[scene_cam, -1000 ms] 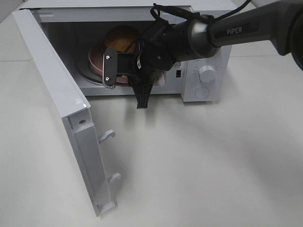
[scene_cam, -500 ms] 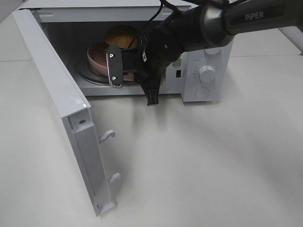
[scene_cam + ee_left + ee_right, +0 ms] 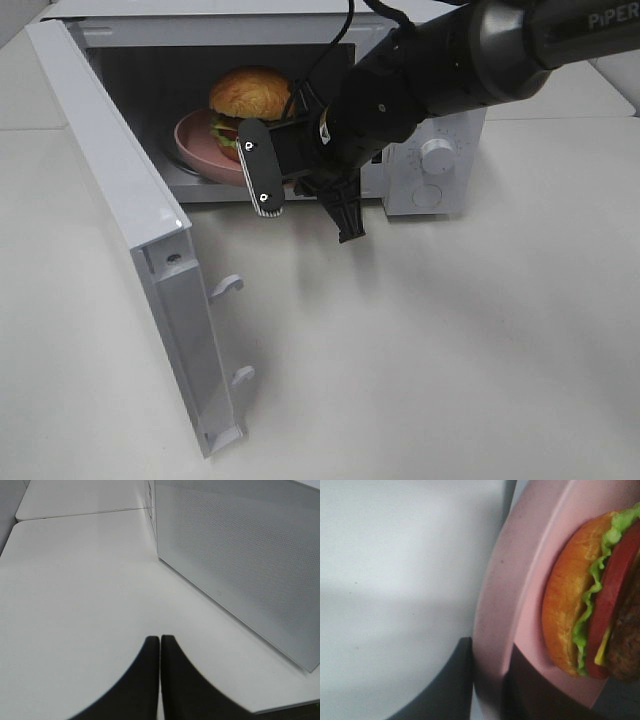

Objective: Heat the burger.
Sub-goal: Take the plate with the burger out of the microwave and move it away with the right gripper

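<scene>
White surface (image 3: pixel 430 340) and open microwave (image 3: pixel 130 190) frame a shift: the right gripper (image 3: pixel 487 680), clamped on the pink plate (image 3: pixel 495 605) rim, has drawn the burger (image 3: pixel 250 100) forward toward the doorway, suggesting removal rather than heating, while the left gripper (image 3: pixel 160 650) rests closed and empty.

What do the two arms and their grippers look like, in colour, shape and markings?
The right arm is thick, rounded and dark grey to black, with white lettering near its upper end and a black cable along it. Its gripper has a flat black plate with two pale dots. The left gripper shows two curved black fingers.
</scene>
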Tool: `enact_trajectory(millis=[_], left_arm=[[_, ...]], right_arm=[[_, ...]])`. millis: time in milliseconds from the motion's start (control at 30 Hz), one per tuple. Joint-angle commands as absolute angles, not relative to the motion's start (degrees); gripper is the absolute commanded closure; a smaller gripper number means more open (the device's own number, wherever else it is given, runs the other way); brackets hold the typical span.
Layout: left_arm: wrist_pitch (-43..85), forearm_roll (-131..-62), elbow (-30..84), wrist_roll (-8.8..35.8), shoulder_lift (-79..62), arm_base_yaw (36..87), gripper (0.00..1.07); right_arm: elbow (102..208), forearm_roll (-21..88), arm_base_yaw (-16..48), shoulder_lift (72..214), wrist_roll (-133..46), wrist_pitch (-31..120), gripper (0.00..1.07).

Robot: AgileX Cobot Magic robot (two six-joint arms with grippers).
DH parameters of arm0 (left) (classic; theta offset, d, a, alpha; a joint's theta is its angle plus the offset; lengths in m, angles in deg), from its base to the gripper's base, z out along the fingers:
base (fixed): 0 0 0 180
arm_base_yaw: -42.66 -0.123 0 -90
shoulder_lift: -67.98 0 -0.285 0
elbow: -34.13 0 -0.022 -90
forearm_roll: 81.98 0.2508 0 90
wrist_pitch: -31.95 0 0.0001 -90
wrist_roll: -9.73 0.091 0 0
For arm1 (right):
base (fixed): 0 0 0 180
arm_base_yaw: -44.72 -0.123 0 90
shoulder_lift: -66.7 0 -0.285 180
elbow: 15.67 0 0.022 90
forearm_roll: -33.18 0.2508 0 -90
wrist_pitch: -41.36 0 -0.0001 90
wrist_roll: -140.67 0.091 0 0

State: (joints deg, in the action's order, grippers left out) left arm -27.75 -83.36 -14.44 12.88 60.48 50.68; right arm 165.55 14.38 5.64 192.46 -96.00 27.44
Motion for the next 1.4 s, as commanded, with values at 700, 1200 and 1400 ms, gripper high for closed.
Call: enact_trajectory(millis=[700,1200,1400], left_arm=[[-27.12,-83.76,-14.61,12.93,60.82,50.91,1.06],[-27.12,-83.76,-14.61,12.93,60.82,50.91,1.06],[-27.12,-83.76,-14.61,12.88,60.82,50.91,1.06]], right_arm=[[142.86,9.11,5.87,174.98,-100.92,34.94,1.07],[131.69,9.11,5.87,164.21,-100.87,34.2,1.07],[128.25,9.11,5.87,161.29,-100.87,33.34,1.07]])
